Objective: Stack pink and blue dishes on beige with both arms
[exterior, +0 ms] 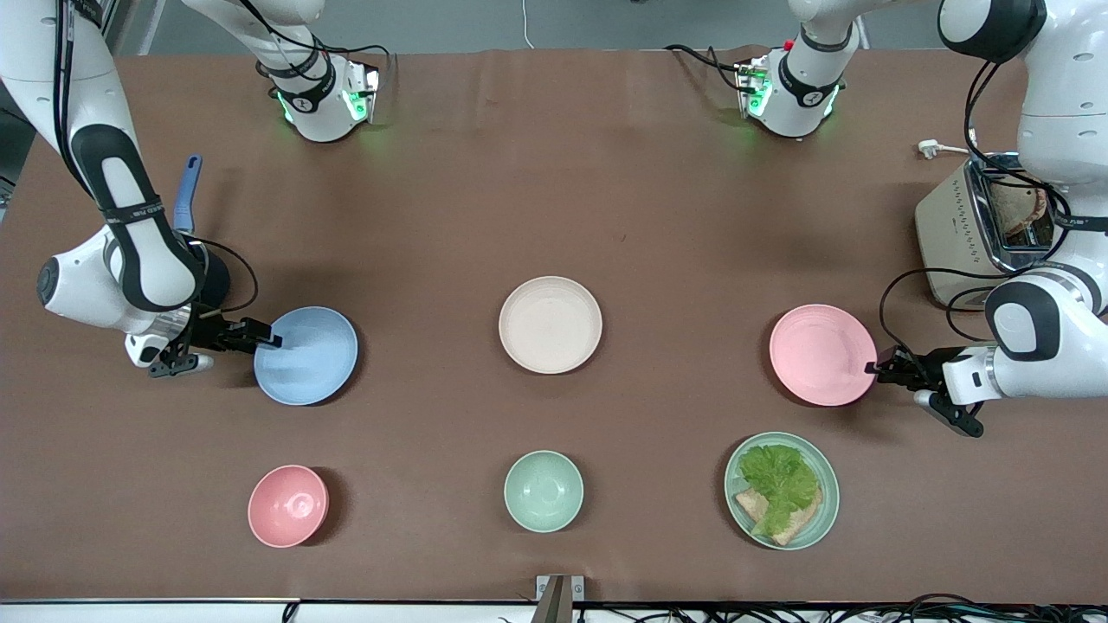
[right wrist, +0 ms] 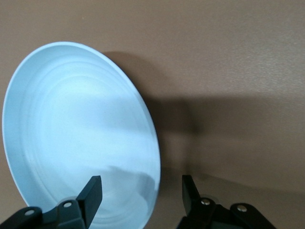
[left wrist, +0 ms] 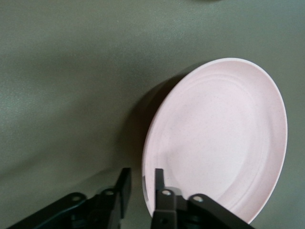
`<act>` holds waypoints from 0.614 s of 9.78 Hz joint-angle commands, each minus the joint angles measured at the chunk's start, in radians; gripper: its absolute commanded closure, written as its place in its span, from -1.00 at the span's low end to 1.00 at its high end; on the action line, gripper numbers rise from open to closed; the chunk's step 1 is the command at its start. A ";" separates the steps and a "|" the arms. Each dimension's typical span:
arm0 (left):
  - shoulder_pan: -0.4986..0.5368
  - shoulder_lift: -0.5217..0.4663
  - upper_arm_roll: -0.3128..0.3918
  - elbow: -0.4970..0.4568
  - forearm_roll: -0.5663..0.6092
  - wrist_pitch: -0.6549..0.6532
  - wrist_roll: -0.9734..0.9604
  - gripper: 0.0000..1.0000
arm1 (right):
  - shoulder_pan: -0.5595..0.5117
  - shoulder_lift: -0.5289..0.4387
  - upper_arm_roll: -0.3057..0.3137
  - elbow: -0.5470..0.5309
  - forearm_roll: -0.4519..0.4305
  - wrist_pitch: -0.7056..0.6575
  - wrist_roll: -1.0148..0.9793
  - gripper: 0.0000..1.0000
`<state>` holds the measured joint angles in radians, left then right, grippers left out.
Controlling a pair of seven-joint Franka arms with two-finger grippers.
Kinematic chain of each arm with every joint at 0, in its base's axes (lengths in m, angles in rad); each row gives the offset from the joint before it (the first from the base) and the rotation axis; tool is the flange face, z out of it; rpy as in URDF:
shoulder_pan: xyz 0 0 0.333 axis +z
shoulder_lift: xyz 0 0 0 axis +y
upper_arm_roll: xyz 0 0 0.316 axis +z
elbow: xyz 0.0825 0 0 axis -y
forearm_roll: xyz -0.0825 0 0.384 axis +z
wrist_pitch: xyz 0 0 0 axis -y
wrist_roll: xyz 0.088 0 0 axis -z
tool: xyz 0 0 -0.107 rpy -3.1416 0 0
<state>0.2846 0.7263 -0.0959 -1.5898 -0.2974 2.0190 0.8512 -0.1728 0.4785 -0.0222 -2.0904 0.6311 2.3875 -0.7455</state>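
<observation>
Front view: beige plate (exterior: 550, 324) at centre of brown surface (exterior: 554, 173). Blue plate (exterior: 306, 355) at its 9 o'clock, toward the right arm's end; pink plate (exterior: 822, 354) at 3 o'clock, toward the left arm's end. Right claw (exterior: 268, 338) at blue plate's rim, fingers (right wrist: 92, 194) spread wide astride the edge, not clamped. Left claw (exterior: 874, 368) at pink plate's rim, fingers (left wrist: 160, 183) narrowly parted, rim between them. Nearer the camera: pink bowl (exterior: 288, 505), green bowl (exterior: 543, 490), green plate (exterior: 822, 506) bearing lettuce and bread.
</observation>
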 commanded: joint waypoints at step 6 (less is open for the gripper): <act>-0.011 -0.040 -0.035 0.001 -0.016 -0.057 0.009 0.99 | -0.001 0.012 0.005 -0.019 0.047 0.016 -0.028 0.13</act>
<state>0.2824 0.7202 -0.1314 -1.5806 -0.2998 1.9876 0.8517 -0.1708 0.4888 -0.0214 -2.0942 0.6457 2.3875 -0.7468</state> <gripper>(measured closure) 0.956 0.529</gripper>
